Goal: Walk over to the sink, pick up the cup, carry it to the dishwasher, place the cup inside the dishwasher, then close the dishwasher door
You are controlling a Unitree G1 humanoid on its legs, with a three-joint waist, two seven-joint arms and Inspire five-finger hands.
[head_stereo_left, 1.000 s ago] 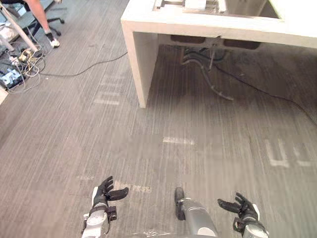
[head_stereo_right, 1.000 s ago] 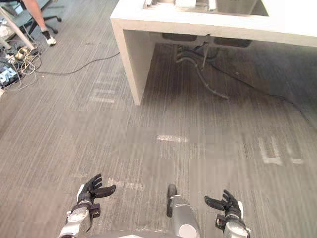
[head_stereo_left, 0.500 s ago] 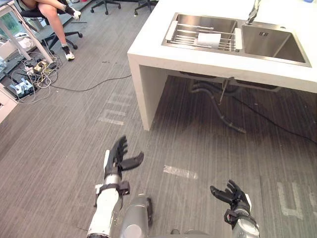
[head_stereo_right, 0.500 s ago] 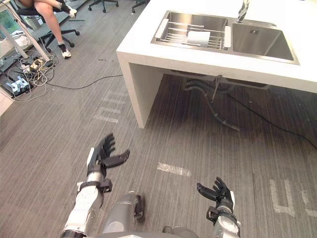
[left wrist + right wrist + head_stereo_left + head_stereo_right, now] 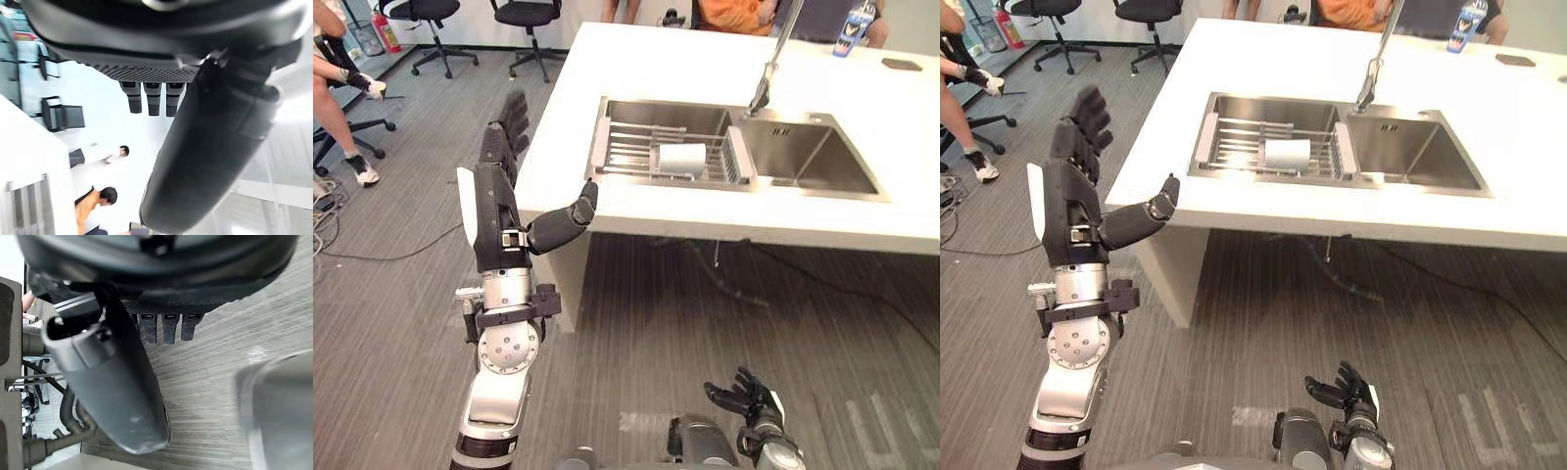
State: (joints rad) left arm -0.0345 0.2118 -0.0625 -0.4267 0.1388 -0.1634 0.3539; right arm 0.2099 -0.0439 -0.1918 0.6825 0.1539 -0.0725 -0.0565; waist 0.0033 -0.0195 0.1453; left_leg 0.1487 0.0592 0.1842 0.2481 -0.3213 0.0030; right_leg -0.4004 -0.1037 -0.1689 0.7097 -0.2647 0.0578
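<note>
Well, my left hand [image 5: 495, 217] is raised, fingers straight and empty; my right hand [image 5: 747, 401] hangs low, loose. The cup [image 5: 682, 159] lies sideways on the rack [image 5: 626, 155] in the sink [image 5: 808, 162], far ahead. Grabbing carelessly, I could roll it off the rack.

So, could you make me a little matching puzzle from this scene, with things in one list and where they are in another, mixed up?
Things:
1. cup
2. left hand
3. right hand
4. bottle

Places:
A. low down, over the floor
B. at the far edge of the counter
C. lying on its side on the wire rack in the sink
D. raised high, fingers straight, beside the counter's near corner

Pairs: 1-C, 2-D, 3-A, 4-B.
</note>
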